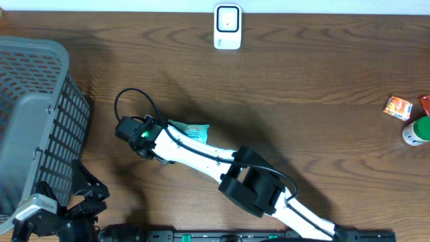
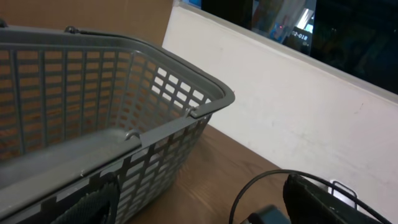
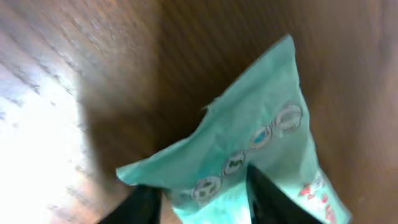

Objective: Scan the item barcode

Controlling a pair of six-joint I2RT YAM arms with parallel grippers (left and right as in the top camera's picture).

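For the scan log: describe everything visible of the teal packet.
The packet is a teal, glossy, crinkled pouch with a row of small round emblems and red print near one end. It lies on the wooden table. The right end effector straddles one end, a finger on each side; whether it grips is unclear.

Wooden table (image 1: 302,81) carries basket (image 1: 27,101), scanner (image 1: 228,27), teal pouch (image 1: 195,131), orange packet (image 1: 398,107)
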